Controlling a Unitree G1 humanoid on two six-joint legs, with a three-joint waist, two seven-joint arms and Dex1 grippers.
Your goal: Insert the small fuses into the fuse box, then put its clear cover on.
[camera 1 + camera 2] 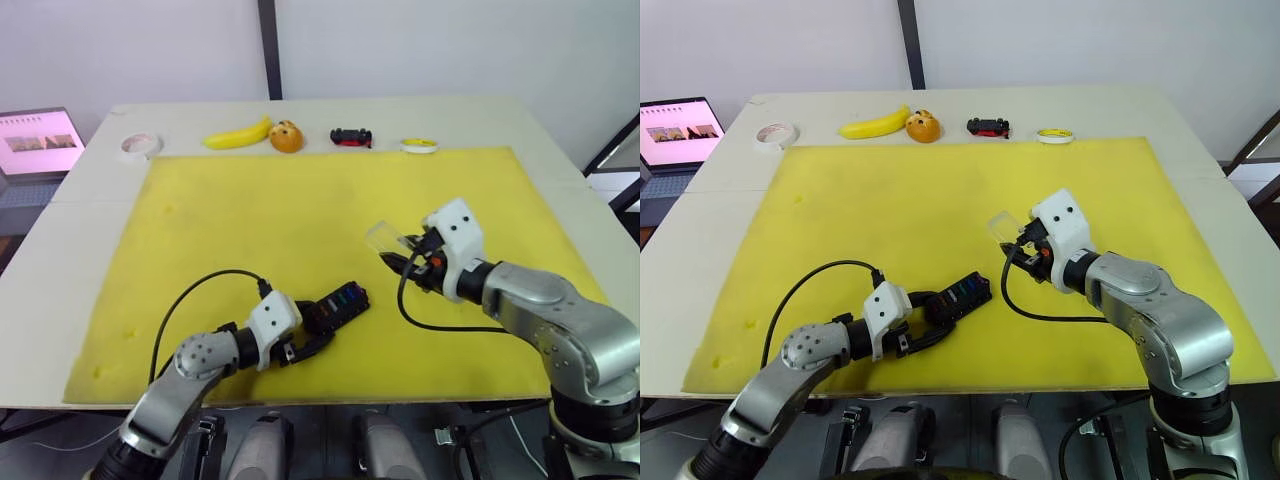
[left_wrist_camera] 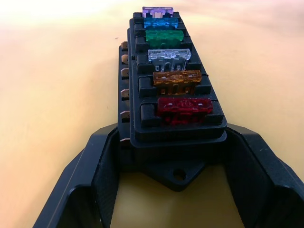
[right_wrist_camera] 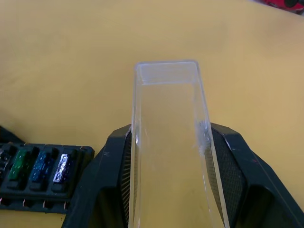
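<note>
On the yellow mat [image 1: 300, 210], near edge, left hand [image 1: 318, 330] is clamping the near end of the fuse box [image 1: 340, 303], six small fuses [image 2: 168, 61] sitting in its slots. Right hand [image 1: 398, 262] is gripping the clear cover [image 1: 385, 237], raised right of the box.

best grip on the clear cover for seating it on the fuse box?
Grip the clear cover across its two long side walls, from its end, as the right gripper holds it now, jaws flat on both sides. That keeps the far end free to come down over the fuse box braced by the left gripper.
</note>
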